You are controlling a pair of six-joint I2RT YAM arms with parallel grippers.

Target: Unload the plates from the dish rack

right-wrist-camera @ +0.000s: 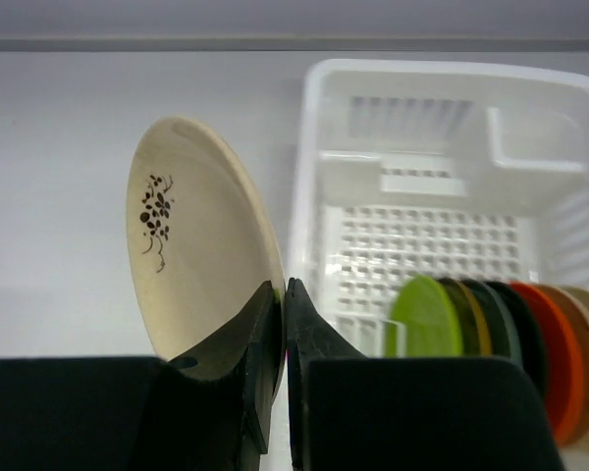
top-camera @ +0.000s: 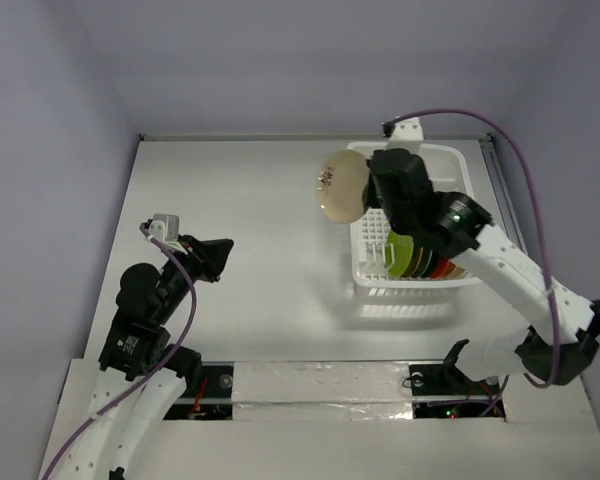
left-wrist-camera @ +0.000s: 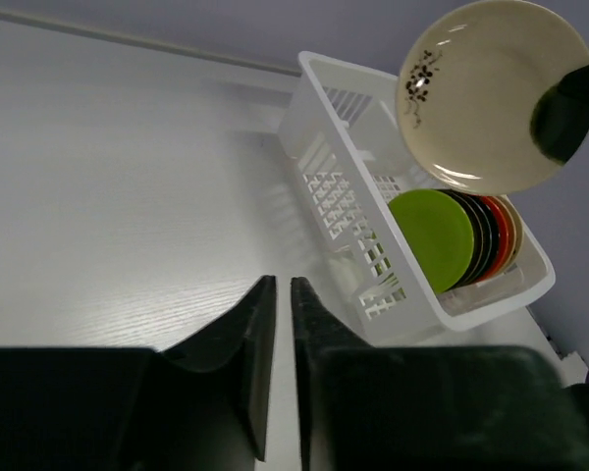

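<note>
Where the left gripper (top-camera: 213,257) hangs, well to the left of the dish rack (top-camera: 418,287) and about level with its near end, its matte black fingers (left-wrist-camera: 255,334) are closed with only a thin slit between them. Nothing is held. It is above the bare, pale, faintly grained table (top-camera: 260,200).

Dish rack: white moulded plastic, rectangular, with a gridded bottom, slotted walls and a raised rounded rim.

Near end of the rack: small round plates stand on edge, packed in a row running left to right.
- A lime green plate (top-camera: 399,255) is at the row's left end, smooth and glossy.
- Behind it are olive and dark ones.
- Next is an orange-red plate (right-wrist-camera: 555,358).
- A pale one is at the right end, and only its rim shows.

Further along, over the rack's left rim toward its far half, the right gripper (top-camera: 372,190) is clamped on the edge of a cream plate (top-camera: 342,187).
- The plate is pinched between the two black fingers.
- It is held up on edge, clear of the rack.
- It is shallow and round with a glossy glaze and a small dark floral sprig near the rim.
- Its concave face is turned to the left, away from the rack.

Far end of the rack: the grid floor holds no plates, and a small walled compartment sits in the far right corner.

A purple cable (top-camera: 520,160) arcs over the rack's far right side, along the right arm.
</note>
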